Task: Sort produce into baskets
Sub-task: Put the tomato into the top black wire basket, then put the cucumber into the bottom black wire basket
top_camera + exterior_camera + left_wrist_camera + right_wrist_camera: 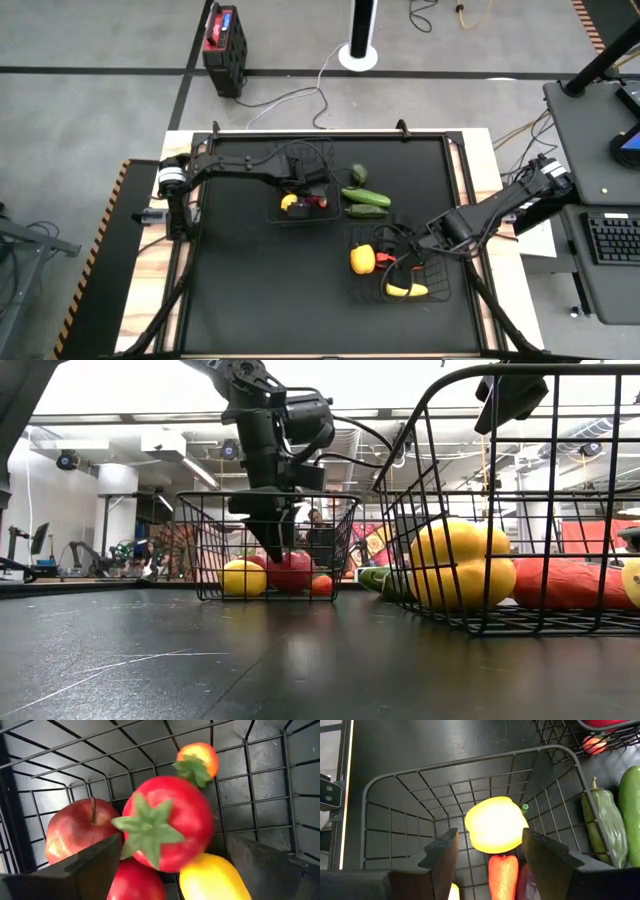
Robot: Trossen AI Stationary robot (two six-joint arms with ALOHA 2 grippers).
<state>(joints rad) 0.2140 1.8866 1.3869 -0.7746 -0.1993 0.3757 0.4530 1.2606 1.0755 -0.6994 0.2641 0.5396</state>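
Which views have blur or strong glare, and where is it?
Left wrist view: the tomato is slightly smeared, its edges soft. Low view: bright ceiling lights wash out the background, and the near basket is sharp. High view: even light, no glare.

Red tomato [167, 827] with green star-shaped calyx, red apple [75, 832], yellow bell pepper [495, 825] in a black wire basket [395, 810], green peppers [366, 198].

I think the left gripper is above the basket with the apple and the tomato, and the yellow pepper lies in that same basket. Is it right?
Not entirely. The yellow pepper lies in the other basket, under the right gripper, as the right wrist view shows. The rest is correct.
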